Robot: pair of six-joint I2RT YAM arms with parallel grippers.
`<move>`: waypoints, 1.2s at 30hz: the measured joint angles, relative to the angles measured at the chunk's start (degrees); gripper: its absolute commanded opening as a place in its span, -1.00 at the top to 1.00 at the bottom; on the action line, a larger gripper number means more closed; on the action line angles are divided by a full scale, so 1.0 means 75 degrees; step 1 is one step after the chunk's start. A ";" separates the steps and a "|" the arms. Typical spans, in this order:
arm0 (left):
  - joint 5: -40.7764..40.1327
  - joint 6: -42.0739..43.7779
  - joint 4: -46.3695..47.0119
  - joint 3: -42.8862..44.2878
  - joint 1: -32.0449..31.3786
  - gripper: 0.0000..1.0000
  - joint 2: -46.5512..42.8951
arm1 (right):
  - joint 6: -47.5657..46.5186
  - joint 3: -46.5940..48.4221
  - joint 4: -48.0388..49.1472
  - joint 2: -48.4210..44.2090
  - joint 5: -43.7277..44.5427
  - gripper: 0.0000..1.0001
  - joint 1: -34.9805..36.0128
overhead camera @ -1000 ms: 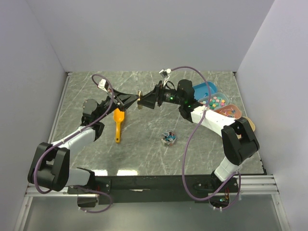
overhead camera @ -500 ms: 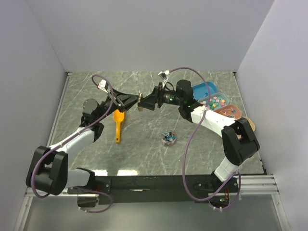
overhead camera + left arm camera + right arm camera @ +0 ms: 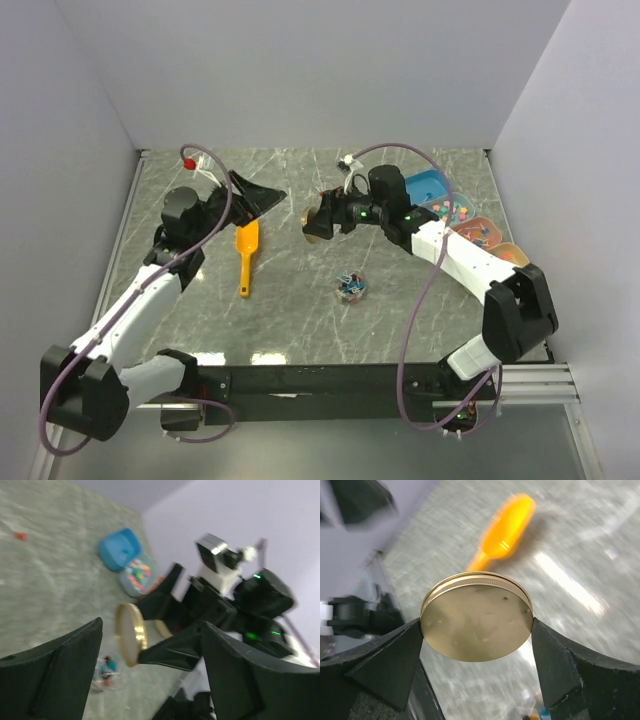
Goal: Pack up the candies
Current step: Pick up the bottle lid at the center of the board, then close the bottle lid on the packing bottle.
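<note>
The candies (image 3: 350, 287) are tiny blue, dark and red sweets in a small clear container on the table, in front of both grippers; they also show blurred in the left wrist view (image 3: 102, 672). A round gold lid (image 3: 318, 222) hangs above the table with my right gripper (image 3: 322, 221) shut on its rim. In the right wrist view the lid (image 3: 477, 622) sits flat between both fingers (image 3: 395, 655). My left gripper (image 3: 268, 195) stands open and empty to the left of the lid (image 3: 131, 635), apart from it.
An orange scoop (image 3: 245, 255) lies on the table below the left gripper. At the right stand a blue tub (image 3: 425, 185), a tub of pastel sweets (image 3: 455, 212) and a tub of orange-red sweets (image 3: 482, 232). A small red bit (image 3: 20, 536) lies on the table.
My left gripper has opened, let go of the gold lid and drawn back to the left. The right gripper keeps the lid and has tilted it down and slightly right.
</note>
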 measured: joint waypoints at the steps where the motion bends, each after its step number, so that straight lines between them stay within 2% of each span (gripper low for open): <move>1: -0.0297 0.0493 -0.0487 0.0192 0.0000 -0.71 -0.0114 | -0.0195 0.0117 -0.0513 -0.0085 0.0216 -0.44 0.0000; 2: -0.0629 0.1011 -0.0979 0.0356 0.0000 -0.72 -0.0245 | -0.0379 0.0233 -0.0982 -0.0154 0.0440 -0.44 0.0000; 3: -0.0941 0.1387 -0.1317 0.0443 0.0000 -0.84 -0.0350 | -0.0504 0.0329 -0.1373 -0.0204 0.0592 -0.44 0.0000; 6: -0.2218 0.2751 -0.2419 0.0560 0.0000 -0.99 -0.0766 | -0.0898 0.0644 -0.2716 -0.0315 0.1239 -0.44 0.0006; 12: -0.4931 0.4657 -0.3620 0.0166 0.0000 -0.99 -0.1559 | -0.1317 0.1072 -0.5214 -0.0286 0.2681 -0.45 0.0181; 18: -0.6962 0.5467 -0.3806 -0.0758 0.0003 -0.99 -0.2154 | -0.1454 0.1772 -0.6668 0.0393 0.3666 -0.45 0.0577; 26: -0.7644 0.5861 -0.3605 -0.1032 0.0006 -0.99 -0.2206 | -0.1448 0.2110 -0.7411 0.1495 0.4325 -0.46 0.1250; 36: -0.7752 0.6062 -0.3325 -0.1064 -0.0050 -0.99 -0.2302 | -0.1413 0.2314 -0.7688 0.1859 0.4698 -0.46 0.1647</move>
